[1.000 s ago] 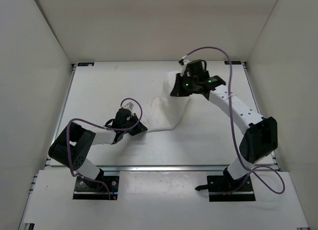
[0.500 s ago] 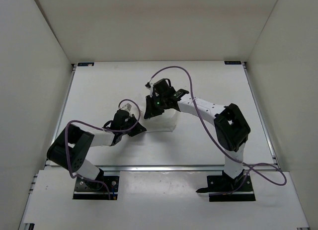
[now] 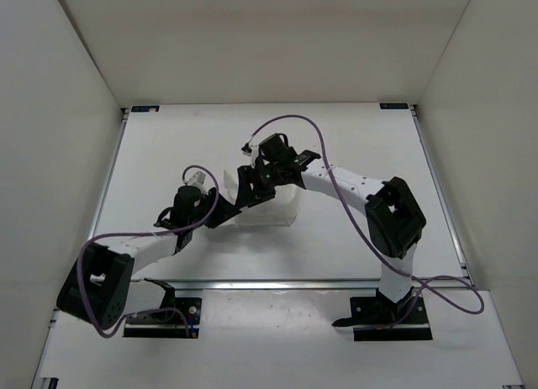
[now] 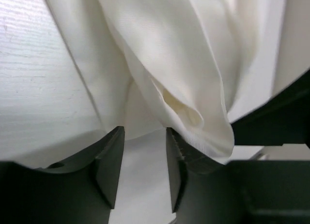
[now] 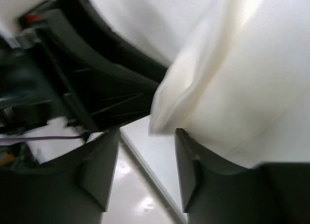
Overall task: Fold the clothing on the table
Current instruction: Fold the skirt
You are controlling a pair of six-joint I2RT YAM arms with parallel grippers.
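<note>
The clothing (image 3: pixel 271 208) lies partly folded on the worktop (image 3: pixel 160 154), reaching under and to the right of the right jaws, with the left jaws at its left front edge.

The left jaws stand parted and released. Seen from the left wrist, a rolled fold of the clothing (image 4: pixel 174 64) hangs just ahead of them. It drapes over the tip of one finger (image 4: pixel 186 156), while the other finger (image 4: pixel 109 158) is bare, and nothing is pinched in the gap.

The right jaws are likewise parted and released. A folded edge of the clothing (image 5: pixel 242 88) sits just beyond their gap, resting against one finger (image 5: pixel 193 173).
</note>
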